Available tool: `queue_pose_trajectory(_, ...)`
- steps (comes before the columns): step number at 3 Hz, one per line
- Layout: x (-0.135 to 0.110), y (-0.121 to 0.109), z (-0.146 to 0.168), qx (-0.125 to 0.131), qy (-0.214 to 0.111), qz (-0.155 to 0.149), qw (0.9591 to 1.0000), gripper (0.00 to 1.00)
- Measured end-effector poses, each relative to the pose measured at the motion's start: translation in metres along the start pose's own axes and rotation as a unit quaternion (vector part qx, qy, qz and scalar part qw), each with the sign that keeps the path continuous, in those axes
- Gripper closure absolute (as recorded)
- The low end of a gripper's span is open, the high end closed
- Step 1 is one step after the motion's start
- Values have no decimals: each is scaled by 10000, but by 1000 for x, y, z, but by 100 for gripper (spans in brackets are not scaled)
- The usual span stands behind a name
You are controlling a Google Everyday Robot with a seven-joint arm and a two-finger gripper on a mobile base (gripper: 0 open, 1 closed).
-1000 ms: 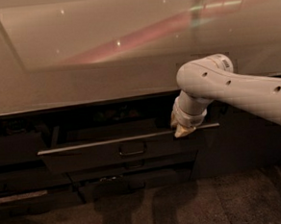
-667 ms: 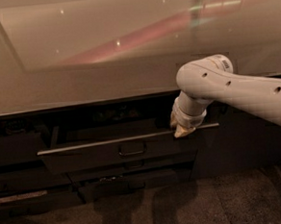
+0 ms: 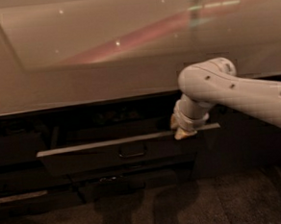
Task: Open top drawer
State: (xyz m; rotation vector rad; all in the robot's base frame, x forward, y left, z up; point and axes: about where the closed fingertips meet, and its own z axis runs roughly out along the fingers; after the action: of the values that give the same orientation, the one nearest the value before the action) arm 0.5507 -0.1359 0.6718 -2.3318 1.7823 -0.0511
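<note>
Camera view, one frame. Light is dim and warm.

The top drawer (image 3: 86, 161) stands partly out from the cabinet face, below the front edge of the countertop (image 3: 104, 73). Its dark front runs across the middle of my view, tilted slightly so the right end sits higher than the left. A pale rim (image 3: 109, 142) lines its upper edge from end to end. The small dark loop handle (image 3: 132, 150) sits at the centre of the front, with nothing touching it.

The gripper (image 3: 182, 129) is at the right end of the drawer, down at the rim, its tan tip touching or just over that pale edge (I cannot say which side of the front it bears on). The pincer is closed; whether it is gripping the rim, I cannot tell from here.

The white arm (image 3: 245, 94) comes in from the right edge, bends at a rounded elbow above the drawer's right end and drops to the gripper.

The countertop is glossy and carries a reddish streak of reflection. Behind the drawer front the cavity is too dark to read. Below it, a lower drawer front (image 3: 21, 196) shows a pale strip at far left. The floor (image 3: 209, 200) is dark and finely textured.
</note>
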Motion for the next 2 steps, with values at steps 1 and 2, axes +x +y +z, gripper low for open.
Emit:
queue_pose_trajectory(1,-1,0,-2,5,-5,-4,10000,100)
queue_pose_trajectory(2,-3,8,-2,-11,-23,-41,10000,100)
